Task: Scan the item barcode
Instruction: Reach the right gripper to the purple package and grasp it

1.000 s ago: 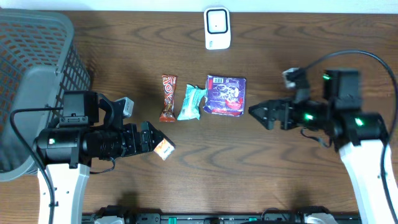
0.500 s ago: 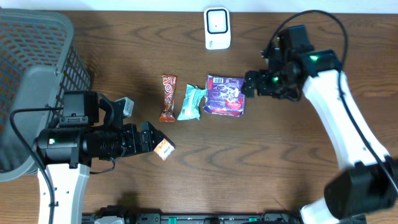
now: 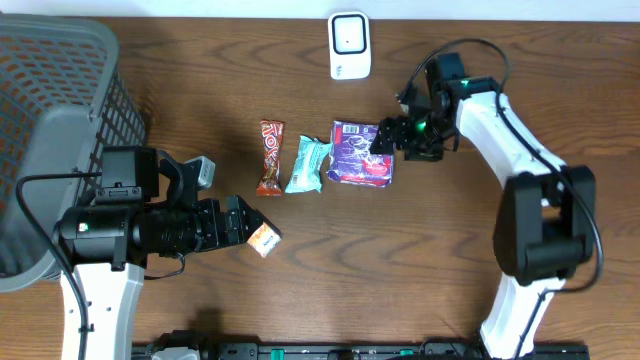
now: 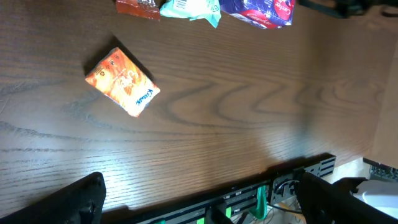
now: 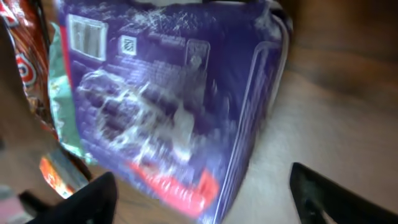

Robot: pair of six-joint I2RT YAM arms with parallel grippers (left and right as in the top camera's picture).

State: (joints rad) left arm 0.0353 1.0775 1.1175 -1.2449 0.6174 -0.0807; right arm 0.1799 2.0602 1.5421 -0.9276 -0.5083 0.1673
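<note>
A purple snack packet (image 3: 360, 153) lies flat on the table in a row with a teal packet (image 3: 308, 165) and a brown candy bar (image 3: 271, 157). My right gripper (image 3: 385, 142) hovers over the purple packet's right edge. In the right wrist view the purple packet (image 5: 168, 106) fills the frame, with a barcode (image 5: 87, 34) on its upper face. The right gripper (image 5: 211, 199) is open, its fingers either side of the packet's near corner without pinching it. My left gripper (image 3: 243, 222) is open beside a small orange box (image 3: 264, 240). The white scanner (image 3: 349, 45) stands at the table's far edge.
A grey mesh basket (image 3: 60, 90) takes up the left end of the table. In the left wrist view the orange box (image 4: 122, 83) lies ahead of the open left gripper (image 4: 199, 205), with the table's front edge and a black rail (image 4: 273, 180) just below.
My right arm has swung in from the right side of the table to the purple packet's right edge, and its jaws have narrowed slightly. The left arm and all items have stayed put.
</note>
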